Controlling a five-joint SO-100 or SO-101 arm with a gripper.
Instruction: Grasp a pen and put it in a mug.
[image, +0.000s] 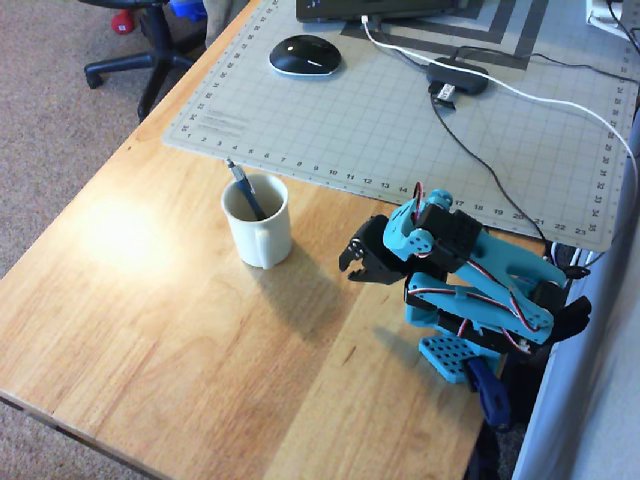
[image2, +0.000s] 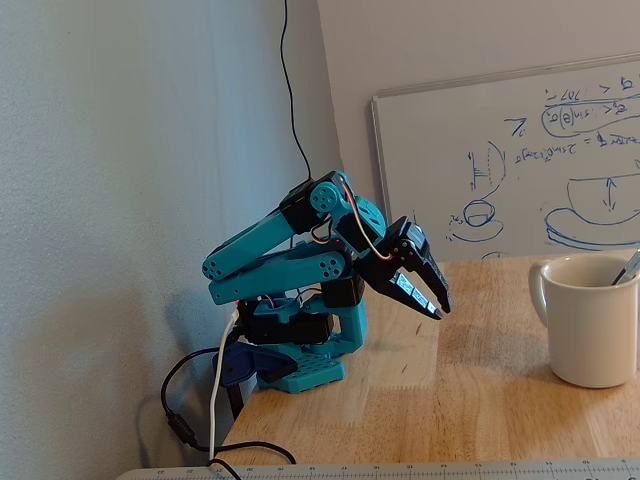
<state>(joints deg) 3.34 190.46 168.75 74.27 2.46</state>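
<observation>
I log: cream-white mug (image: 258, 225), dark pen (image: 245, 190), teal arm (image: 470, 280) with black jaws, honey-wood worktop (image: 150, 320), grey gridded mat (image: 400, 120).

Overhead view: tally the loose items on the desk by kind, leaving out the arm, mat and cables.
Mug: 1, cream-white, standing on the wood.
Pen: 1, standing tilted inside the mug.
Computer mouse: 1, black, on the cutting mat.
USB hub: 1, dark, on the mat with cables attached.
Laptop: 1, black, at the mat's top edge.
Total: at least 5
</observation>
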